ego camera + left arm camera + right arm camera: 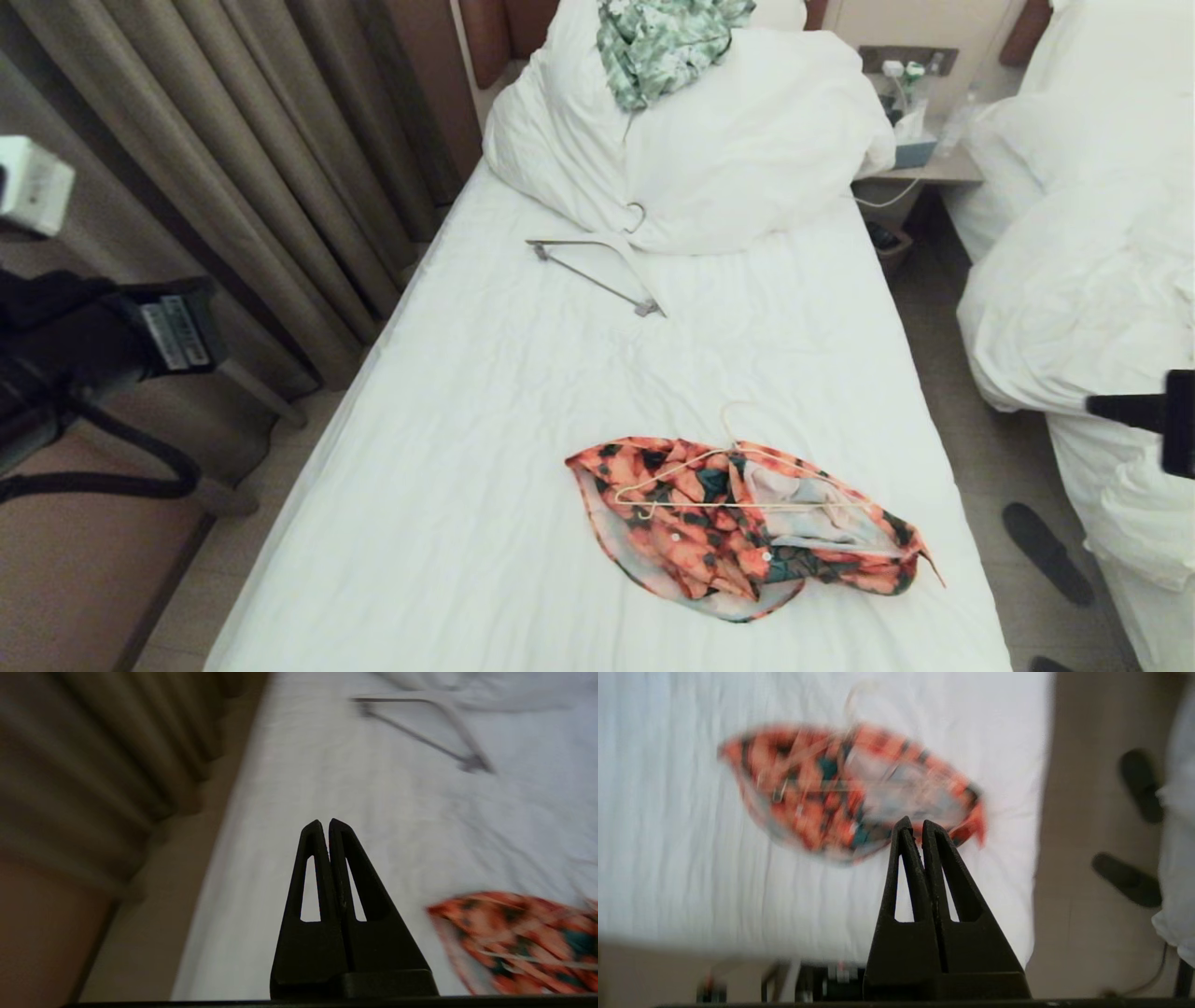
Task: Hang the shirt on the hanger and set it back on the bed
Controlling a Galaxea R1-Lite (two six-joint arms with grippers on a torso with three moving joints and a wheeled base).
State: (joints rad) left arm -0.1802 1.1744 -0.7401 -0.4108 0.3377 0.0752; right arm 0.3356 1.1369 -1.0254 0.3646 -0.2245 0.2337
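The flowered orange-pink shirt [738,527] lies crumpled on the near part of the bed [467,420], its pale inside partly showing. The thin cream hanger [695,467] lies on top of it, hook pointing toward the pillow. My left gripper [325,822] is shut and empty, hovering over the sheet near the bed's left edge, with the shirt [514,938] off to its side. My right gripper [913,822] is shut and empty off to the right of the shirt [808,793]; the hanger's hook [854,695] shows beyond the cloth. Both arms sit at the edges of the head view.
A thicker white hanger [597,261] with a grey bar lies below the big pillow [747,159], which carries a green-and-white garment [667,42]. Curtains [233,149] hang on the left. A second bed [1074,280] and dark slippers [1046,551] are on the right.
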